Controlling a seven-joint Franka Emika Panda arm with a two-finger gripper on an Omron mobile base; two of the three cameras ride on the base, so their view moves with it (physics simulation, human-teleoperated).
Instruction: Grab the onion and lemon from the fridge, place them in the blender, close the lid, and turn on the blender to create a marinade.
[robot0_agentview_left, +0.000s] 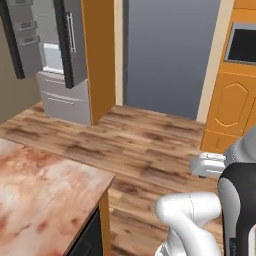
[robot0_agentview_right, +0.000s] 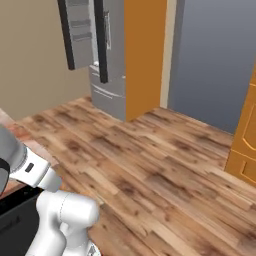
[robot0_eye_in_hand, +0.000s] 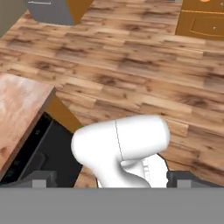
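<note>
The fridge (robot0_agentview_left: 75, 45) stands far off at the back left, dark grey, with both upper doors swung open and a strip of white interior between them. It also shows in the right base view as the fridge (robot0_agentview_right: 107, 55), and its lower grey drawer front is at the top left of the hand view as the fridge (robot0_eye_in_hand: 48, 11). My gripper (robot0_eye_in_hand: 113, 180) is open, its fingertips (robot0_eye_in_hand: 43, 179) wide apart with nothing held, pointing down over the wooden floor beside the counter. The onion, lemon, blender and lid are out of view.
A reddish stone counter (robot0_agentview_left: 40, 195) fills the near left, with a dark appliance front (robot0_eye_in_hand: 35, 151) under its edge. Orange cabinets (robot0_agentview_left: 230, 107) with a built-in oven (robot0_agentview_left: 243, 44) stand at the right. Open wooden floor (robot0_agentview_left: 145, 140) stretches toward the fridge.
</note>
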